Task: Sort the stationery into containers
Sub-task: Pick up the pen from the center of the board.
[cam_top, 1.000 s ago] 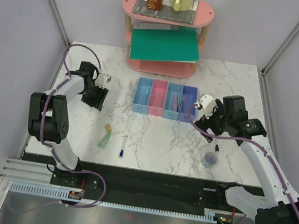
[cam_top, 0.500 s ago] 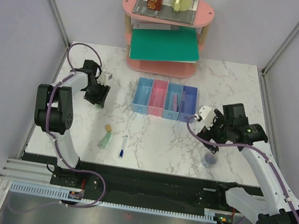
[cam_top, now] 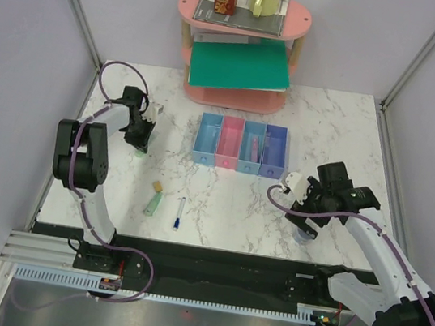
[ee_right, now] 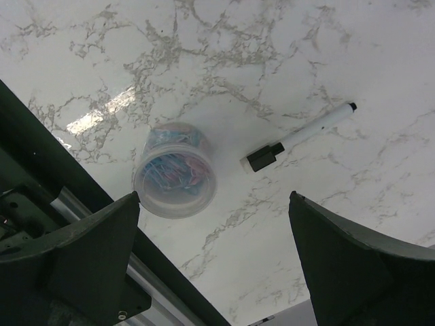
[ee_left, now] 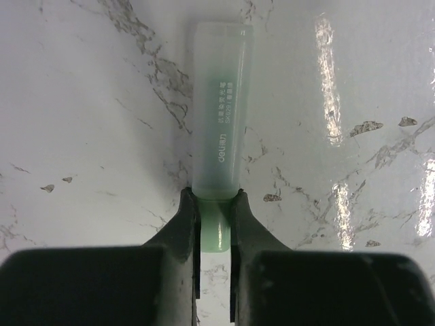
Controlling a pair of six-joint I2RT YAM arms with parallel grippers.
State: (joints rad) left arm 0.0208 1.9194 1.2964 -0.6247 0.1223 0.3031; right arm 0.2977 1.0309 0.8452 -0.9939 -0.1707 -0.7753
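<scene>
A: Overhead view: what lies where?
B: Four joined trays (cam_top: 217, 153) sit in the middle of the table (cam_top: 337, 132), and a pink-purple marker (cam_top: 252, 147) lies in the blue one. A pale green marker (cam_top: 153, 202), tan eraser (cam_top: 157, 186) and blue-tipped white pen (cam_top: 179, 211) lie loose near the front edge. The left gripper (cam_top: 141, 134) is low at the far left. The right gripper (cam_top: 301, 215) hangs above a clear round tub (cam_top: 303, 234).
A: Left wrist?
B: The fingers are clenched on the cap end of a frosted green marker (ee_left: 221, 129) lying flat on the table, likely gripped there so it lifts lengthwise for a narrow tray.
A: Right wrist?
B: The jaws are spread wide and hold nothing. Below them are the tub, with coloured contents, and a thin black-capped pen (ee_right: 299, 136) just beside it. The wide opening probably suits the tub
</scene>
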